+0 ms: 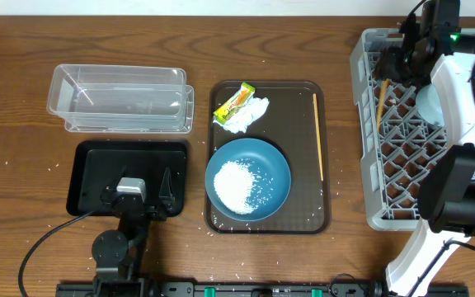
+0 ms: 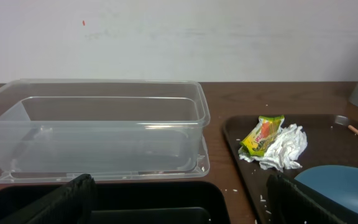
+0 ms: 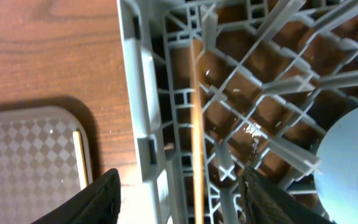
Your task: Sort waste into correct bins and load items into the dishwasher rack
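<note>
the brown serving tray (image 1: 295, 115) sits mid-table. to its right, across a strip of bare wood, stands the grey dishwasher rack (image 1: 402, 157). the right gripper (image 3: 180, 180) hangs over the far corner of the rack on the side facing the tray. its fingers are spread wide and hold nothing. one chopstick (image 3: 196, 124) lies on the lattice between them, touching neither, just inside the rack's tray-side wall. a light blue saucer (image 3: 353, 162) lies deeper in the rack, further from the tray.

the other chopstick (image 1: 317, 136) lies on the tray, parallel to its right rim and just inside it, with open tray floor on its left. the blue plate (image 1: 275, 165) fills the tray's near-left part, close to the rims there, and a heap of rice (image 1: 236, 186) sits on it. the yellow-green wrapper (image 1: 234, 101) and white tissue (image 1: 250, 115) touch each other in the tray's far-left corner.

left of the tray's far half, just beside it, is the clear tub (image 1: 122, 99). left of its near half is the black tray (image 1: 89, 169), with only a narrow gap between them. the left gripper (image 2: 179, 183) hovers over that black tray, fingers wide apart and empty.
</note>
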Available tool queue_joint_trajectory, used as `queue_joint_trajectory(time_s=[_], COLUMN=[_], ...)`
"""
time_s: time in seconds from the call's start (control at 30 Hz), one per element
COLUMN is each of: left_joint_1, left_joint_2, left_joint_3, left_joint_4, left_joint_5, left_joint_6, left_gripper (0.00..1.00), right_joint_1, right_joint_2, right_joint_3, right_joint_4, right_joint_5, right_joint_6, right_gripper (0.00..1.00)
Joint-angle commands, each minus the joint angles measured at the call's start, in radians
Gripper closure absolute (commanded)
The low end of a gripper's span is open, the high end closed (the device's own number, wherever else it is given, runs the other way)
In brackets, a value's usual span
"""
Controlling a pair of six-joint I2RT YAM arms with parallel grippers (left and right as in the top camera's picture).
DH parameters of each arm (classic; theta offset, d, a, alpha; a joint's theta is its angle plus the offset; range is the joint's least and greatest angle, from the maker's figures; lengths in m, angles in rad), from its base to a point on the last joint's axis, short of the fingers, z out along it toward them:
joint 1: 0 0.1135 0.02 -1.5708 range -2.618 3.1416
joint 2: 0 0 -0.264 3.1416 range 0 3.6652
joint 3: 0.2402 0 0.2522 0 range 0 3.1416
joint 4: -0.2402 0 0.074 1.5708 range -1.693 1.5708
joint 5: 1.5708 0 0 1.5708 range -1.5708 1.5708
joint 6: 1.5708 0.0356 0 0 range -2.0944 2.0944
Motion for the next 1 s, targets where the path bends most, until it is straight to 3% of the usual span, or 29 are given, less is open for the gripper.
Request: queue_joint_trajectory(time_s=[0.0,0.13,0.23,0.3,0.37,0.43,0.6,0.77,0.97], left_joint_1=[-0.003,-0.003,-0.003,-0.003,-0.003,-0.003,-0.003,-0.003,-0.003], left_joint_2=[-0.007,-0.007,-0.007,-0.007,-0.007,-0.007,-0.007,-0.007,-0.007], left_joint_3=[-0.015,-0.015,-0.015,-0.015,-0.015,-0.015,-0.015,-0.015,-0.015], left_joint_4=[-0.033,-0.033,-0.033,-0.033,-0.033,-0.033,-0.033,-0.033,-0.033], left_joint_5=[0.014,0.014,0.014,0.014,0.014,0.014,0.014,0.014,0.014], left_joint_6=[0.006,0.006,0.006,0.006,0.006,0.006,0.006,0.006,0.006], left_gripper=[0.09,0.09,0.09,0.09,0.09,0.09,0.09,0.09,0.09], right_joint_1=[0.011,0.011,0.013,0.019,0.034,0.064,0.187,0.322,0.421], right_joint_2=[-0.047,-0.107,-0.146,-0.165,-0.178,-0.18,-0.155,-0.076,0.041], right_joint_3=[-0.002,-0.002,-0.002,-0.002,-0.002,-0.002,-0.003,-0.03,-0.037], right_joint_4=[-0.016,-0.026,-0.037,-0.055,-0.081,-0.117,-0.204,-0.215,-0.186], right_joint_5=[-0.027,-0.041,-0.063,-0.129,-0.225,-0.269,-0.124,0.08,0.136], right_joint_6=[0.0,0.0,0.019,0.019,0.019,0.019,0.068,0.203,0.245], right_gripper=[0.37,0.26,0.24,0.23,0.14,0.12,0.13,0.16,0.24])
